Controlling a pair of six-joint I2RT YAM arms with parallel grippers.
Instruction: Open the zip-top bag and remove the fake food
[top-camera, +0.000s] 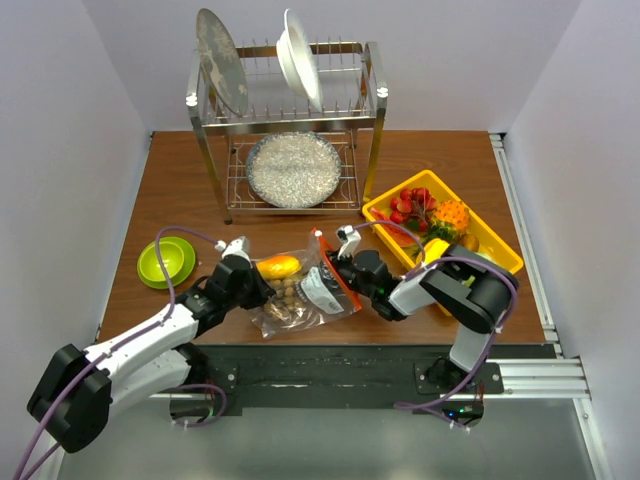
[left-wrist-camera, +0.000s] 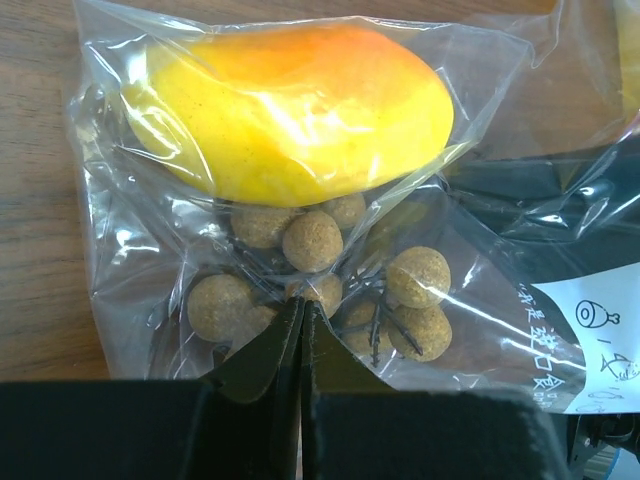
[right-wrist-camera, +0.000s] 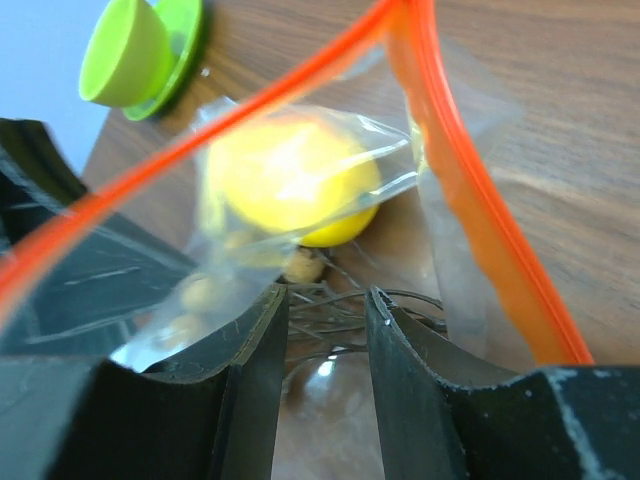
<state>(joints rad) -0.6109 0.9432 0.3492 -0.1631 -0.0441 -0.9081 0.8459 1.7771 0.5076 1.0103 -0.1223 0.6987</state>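
Brown wood table (top-camera: 180, 170), white walls (top-camera: 60, 150). Zip-top bag (top-camera: 300, 290) lies near front edge, long axis left-right, orange mouth rightward. Left gripper (left-wrist-camera: 302, 310) pinches its closed end; right gripper (right-wrist-camera: 327, 300) spread inside the mouth.

Clear zip-top bag (top-camera: 310, 300) lies flat, orange zip mouth open w/ mango (top-camera: 278, 266) + brown balls (left-wrist-camera: 312, 240) inside.

Left arm (top-camera: 140, 352), right arm (top-camera: 412, 293): white links, black joints, black bases. Purple cables (top-camera: 167, 262) loop alongside each. Fingers (right-wrist-camera: 250, 370) matte black, wedge-tipped, scuffed.
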